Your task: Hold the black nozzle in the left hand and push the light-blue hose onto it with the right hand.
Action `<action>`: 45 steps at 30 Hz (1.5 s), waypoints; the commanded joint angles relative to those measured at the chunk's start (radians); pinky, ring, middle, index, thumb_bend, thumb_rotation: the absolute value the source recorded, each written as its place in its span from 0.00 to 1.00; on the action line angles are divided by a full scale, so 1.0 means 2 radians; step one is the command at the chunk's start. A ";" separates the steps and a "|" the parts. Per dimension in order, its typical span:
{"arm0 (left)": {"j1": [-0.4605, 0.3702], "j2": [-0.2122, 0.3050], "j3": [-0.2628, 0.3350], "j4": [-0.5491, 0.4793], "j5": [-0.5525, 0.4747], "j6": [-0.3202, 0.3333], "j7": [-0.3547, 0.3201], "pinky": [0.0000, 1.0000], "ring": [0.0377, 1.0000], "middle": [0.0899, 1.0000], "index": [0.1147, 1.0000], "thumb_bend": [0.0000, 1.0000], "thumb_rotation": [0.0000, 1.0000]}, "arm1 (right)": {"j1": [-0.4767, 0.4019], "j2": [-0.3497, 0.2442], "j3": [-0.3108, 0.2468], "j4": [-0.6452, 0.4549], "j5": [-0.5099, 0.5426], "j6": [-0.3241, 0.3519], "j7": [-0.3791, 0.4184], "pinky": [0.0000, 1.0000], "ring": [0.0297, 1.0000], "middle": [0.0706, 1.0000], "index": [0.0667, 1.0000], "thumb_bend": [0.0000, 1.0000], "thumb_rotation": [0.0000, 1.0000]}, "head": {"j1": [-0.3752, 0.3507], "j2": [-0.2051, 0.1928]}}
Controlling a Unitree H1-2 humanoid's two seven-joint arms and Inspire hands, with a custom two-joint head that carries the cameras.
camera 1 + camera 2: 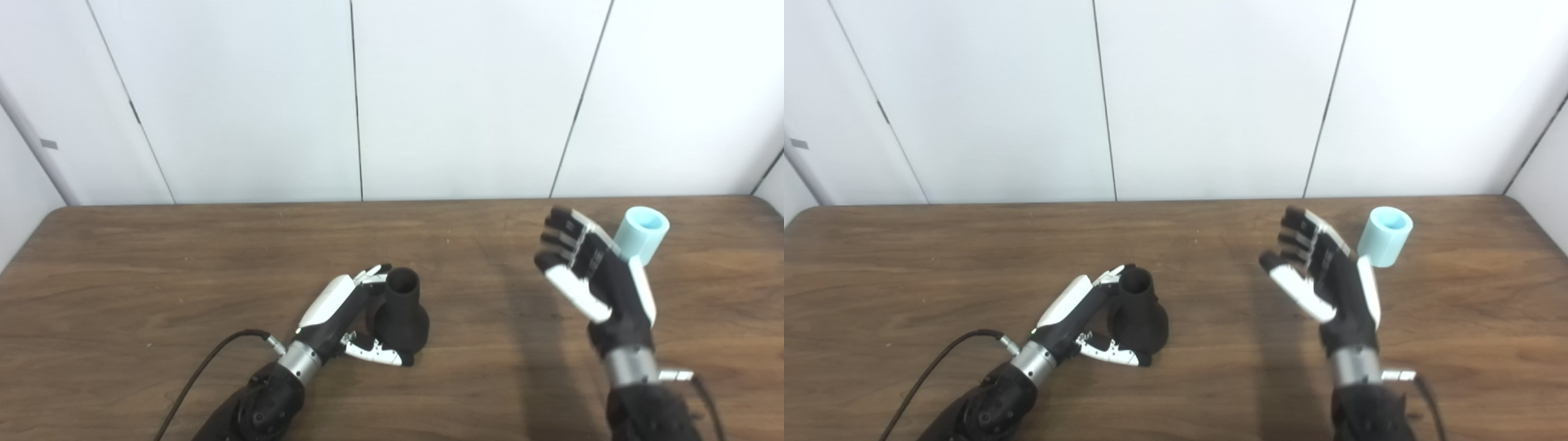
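A white panelled wall [429, 92] with thin dark seams stands behind a brown wooden desk [153, 275] that fills the lower half of both views.

The right hand [591, 269] is raised above the right side of the desk, palm turned toward the left, its fingers spread and straight and holding nothing. Its arm comes up from the bottom right corner.

The left hand [343, 312] lies low on the desk near the middle. Its fingers reach around the far left side of the black nozzle [401, 315] and its thumb [376, 353] curls along the near side of the base, so it cups the nozzle; whether the grip is tight cannot be told. A black cable [202, 373] runs from its wrist toward the bottom edge.

The nozzle stands upright on the desk, wide bulbous base down, narrower open neck up.

The light-blue hose [1386, 244], a short stubby tube, stands on the desk at the far right with its open end up, leaning slightly. It sits just behind the right hand, apart from it in the right eye view, and well apart from the nozzle.
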 commanded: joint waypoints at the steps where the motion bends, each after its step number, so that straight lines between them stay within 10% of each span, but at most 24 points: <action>1: 0.076 -0.022 -0.041 0.072 0.027 0.000 -0.024 1.00 0.98 0.80 0.42 0.50 0.08 | -0.039 -0.038 -0.014 -0.024 -0.048 0.018 -0.009 0.73 0.75 0.79 0.76 0.66 0.41 | -0.001 0.000; 15: 0.078 -0.027 -0.029 0.078 0.022 0.002 -0.020 1.00 0.97 0.80 0.42 0.50 0.08 | -0.159 -0.278 0.029 0.056 -0.253 0.027 0.044 0.93 0.87 0.84 0.80 0.90 0.45 | 0.001 -0.004; 29: 0.075 -0.025 -0.025 0.078 0.023 0.004 -0.021 1.00 0.97 0.80 0.42 0.50 0.08 | -0.238 -0.338 0.057 0.161 -0.291 0.065 0.137 1.00 0.91 0.89 0.84 0.96 0.40 | 0.003 0.000; 38: 0.076 -0.025 -0.026 0.075 0.024 0.007 -0.023 1.00 0.97 0.80 0.42 0.50 0.08 | -0.258 -0.369 0.084 0.221 -0.280 0.028 0.189 0.66 0.83 0.87 0.85 1.00 0.42 | 0.002 -0.001; 45: 0.075 -0.023 -0.025 0.074 0.022 0.010 -0.025 1.00 0.97 0.80 0.42 0.50 0.08 | -0.289 -0.386 0.135 0.276 -0.305 0.024 0.240 0.70 0.83 0.87 0.86 1.00 0.44 | 0.004 -0.001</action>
